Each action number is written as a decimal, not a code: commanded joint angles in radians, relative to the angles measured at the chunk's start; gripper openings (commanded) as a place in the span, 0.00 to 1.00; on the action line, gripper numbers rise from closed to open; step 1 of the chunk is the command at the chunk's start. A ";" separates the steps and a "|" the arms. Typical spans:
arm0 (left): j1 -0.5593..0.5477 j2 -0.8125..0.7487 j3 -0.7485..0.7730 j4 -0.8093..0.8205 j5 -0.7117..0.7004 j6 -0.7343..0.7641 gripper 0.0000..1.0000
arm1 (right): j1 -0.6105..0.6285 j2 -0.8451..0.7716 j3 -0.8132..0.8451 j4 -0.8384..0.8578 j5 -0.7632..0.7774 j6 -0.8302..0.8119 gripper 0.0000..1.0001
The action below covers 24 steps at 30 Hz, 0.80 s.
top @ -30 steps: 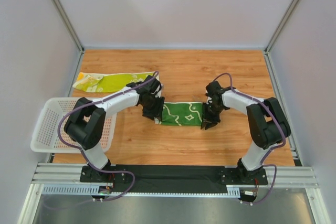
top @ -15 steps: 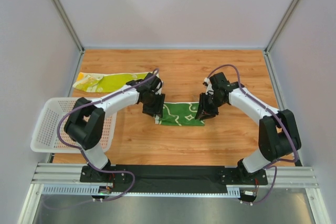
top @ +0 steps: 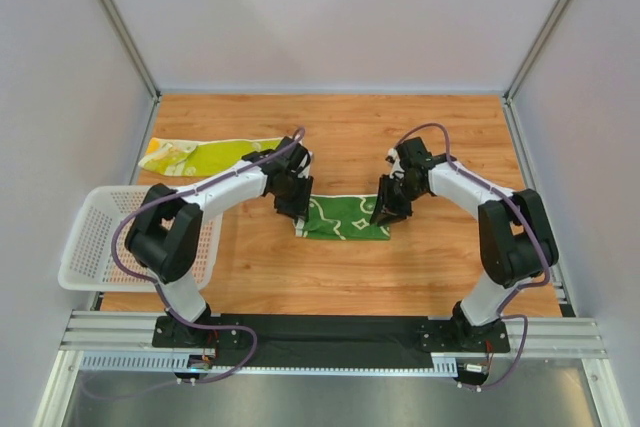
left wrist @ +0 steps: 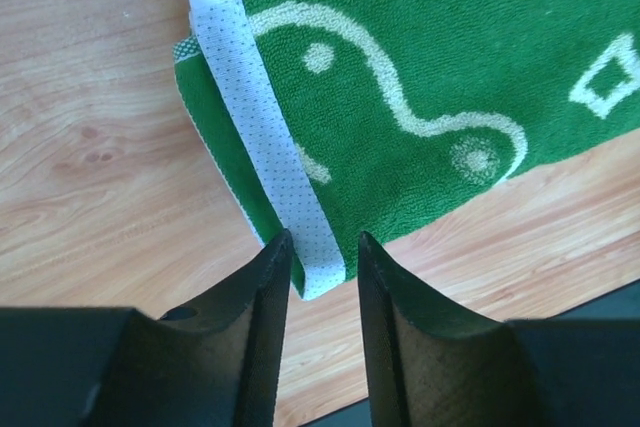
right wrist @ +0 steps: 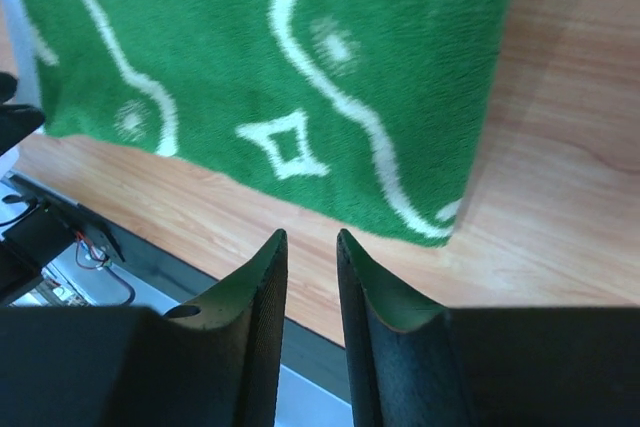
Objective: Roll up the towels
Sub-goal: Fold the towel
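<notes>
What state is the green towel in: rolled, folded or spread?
Folded flat, not rolled: the green towel shows stacked layers at its end in the left wrist view.

green towel [top: 345, 217] lies flat, left gripper [top: 293, 205] at its left end, right gripper [top: 388, 209] at its right.

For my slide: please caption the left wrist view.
Open left gripper at the white dotted hem of the folded green swirl-print cloth towel on a wooden table.
</notes>
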State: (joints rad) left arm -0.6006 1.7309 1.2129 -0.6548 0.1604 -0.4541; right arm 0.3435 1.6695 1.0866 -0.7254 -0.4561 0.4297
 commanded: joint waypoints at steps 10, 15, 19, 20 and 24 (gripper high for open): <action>-0.005 0.024 -0.084 0.070 0.030 0.025 0.00 | -0.087 0.160 -0.108 0.034 0.112 0.009 0.22; -0.005 -0.024 -0.147 0.066 -0.008 0.031 0.00 | -0.089 0.160 -0.148 0.017 0.171 0.018 0.23; -0.004 -0.041 -0.231 0.106 -0.015 0.019 0.01 | -0.090 0.170 -0.146 0.006 0.191 0.021 0.23; -0.004 -0.037 -0.258 0.112 -0.012 0.014 0.04 | -0.089 0.170 -0.146 0.003 0.195 0.021 0.23; -0.005 -0.048 -0.283 0.103 -0.004 0.002 0.32 | -0.087 0.136 -0.128 -0.029 0.198 0.011 0.24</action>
State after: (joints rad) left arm -0.6083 1.6920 0.9760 -0.4850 0.2073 -0.4591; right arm 0.2565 1.7855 1.0000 -0.6815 -0.4538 0.4808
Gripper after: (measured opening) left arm 0.275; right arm 0.231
